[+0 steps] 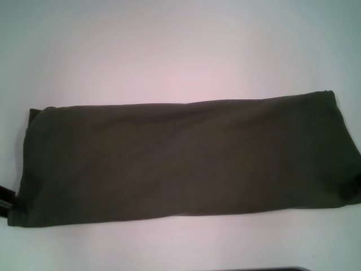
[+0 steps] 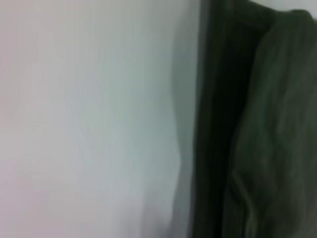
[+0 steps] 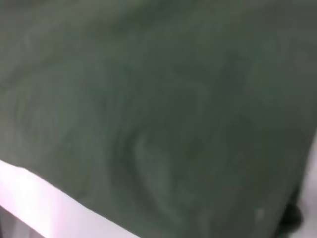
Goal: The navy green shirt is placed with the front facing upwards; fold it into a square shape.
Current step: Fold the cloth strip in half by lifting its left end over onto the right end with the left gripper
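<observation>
The navy green shirt [image 1: 180, 158] lies flat on the white table as a long dark olive band running from left to right, plain side up, with no lettering or label showing. A black part of my left gripper [image 1: 4, 200] sits at the shirt's near left corner, at the picture's edge. A small dark part of my right gripper [image 1: 356, 186] shows at the shirt's near right end. The left wrist view shows the shirt's layered edge [image 2: 257, 129] beside bare table. Shirt fabric [image 3: 158, 99] fills almost all of the right wrist view.
The white table [image 1: 180, 51] stretches behind the shirt, and a narrower strip of it [image 1: 169, 243] lies in front. A dark object [image 1: 265, 269] peeks in at the bottom edge of the head view.
</observation>
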